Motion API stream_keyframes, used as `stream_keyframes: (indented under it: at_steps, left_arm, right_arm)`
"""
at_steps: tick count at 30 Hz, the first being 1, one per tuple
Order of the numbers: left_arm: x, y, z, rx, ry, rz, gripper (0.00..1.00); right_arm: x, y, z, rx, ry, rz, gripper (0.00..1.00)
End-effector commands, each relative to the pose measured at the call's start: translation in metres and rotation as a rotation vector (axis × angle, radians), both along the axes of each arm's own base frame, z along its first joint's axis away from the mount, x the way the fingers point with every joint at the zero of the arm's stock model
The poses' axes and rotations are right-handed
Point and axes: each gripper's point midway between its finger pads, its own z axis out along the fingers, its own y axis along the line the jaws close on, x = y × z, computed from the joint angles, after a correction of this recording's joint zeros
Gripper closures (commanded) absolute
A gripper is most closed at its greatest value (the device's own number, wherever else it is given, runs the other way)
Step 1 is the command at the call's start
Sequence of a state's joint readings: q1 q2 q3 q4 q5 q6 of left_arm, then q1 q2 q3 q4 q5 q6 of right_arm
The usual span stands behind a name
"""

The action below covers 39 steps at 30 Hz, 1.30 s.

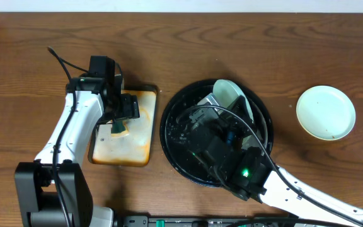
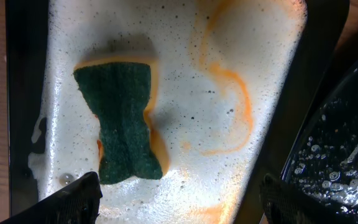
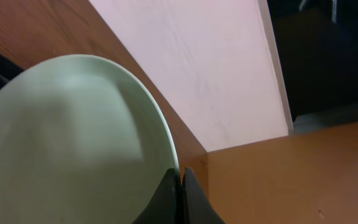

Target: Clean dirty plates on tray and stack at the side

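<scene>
The round black tray [image 1: 175,148] sits mid-table with foam and water in it. My right gripper [image 3: 180,173] is shut on the rim of a pale mint plate [image 3: 73,143] and holds it tilted up over the tray's far side [image 1: 229,93]. Another pale plate [image 1: 325,112] lies flat on the table at the right. My left gripper [image 2: 179,205] is open and empty, hovering over the cream tray just short of a green and yellow sponge [image 2: 126,124]. The arm hides whatever other plates lie in the black tray.
The rectangular cream tray [image 1: 140,142], foamy and stained orange, lies left of the black tray with the sponge [image 1: 118,129] on it. The black tray's rim [image 2: 334,143] is close to the left gripper's right finger. Bare wood table lies all round.
</scene>
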State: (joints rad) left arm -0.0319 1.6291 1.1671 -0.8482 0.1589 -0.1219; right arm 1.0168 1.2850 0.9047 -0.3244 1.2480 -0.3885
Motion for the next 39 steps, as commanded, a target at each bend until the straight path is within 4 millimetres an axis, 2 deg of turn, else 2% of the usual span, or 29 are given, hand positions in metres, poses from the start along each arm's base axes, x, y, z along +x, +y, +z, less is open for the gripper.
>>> stream_keyframes:
  at_steps: [1, 39]
  left_arm:
    - [-0.0032, -0.0009, -0.0055, -0.002, 0.018, -0.021, 0.18]
    - [-0.0032, -0.0009, -0.0055, -0.002, 0.018, -0.021, 0.17]
  right_arm:
    - [-0.0016, -0.0033, 0.0152, 0.009, -0.037, -0.022, 0.99]
    - [0.0049, -0.0049, 0.0231, 0.051, -0.071, -0.040, 0.99]
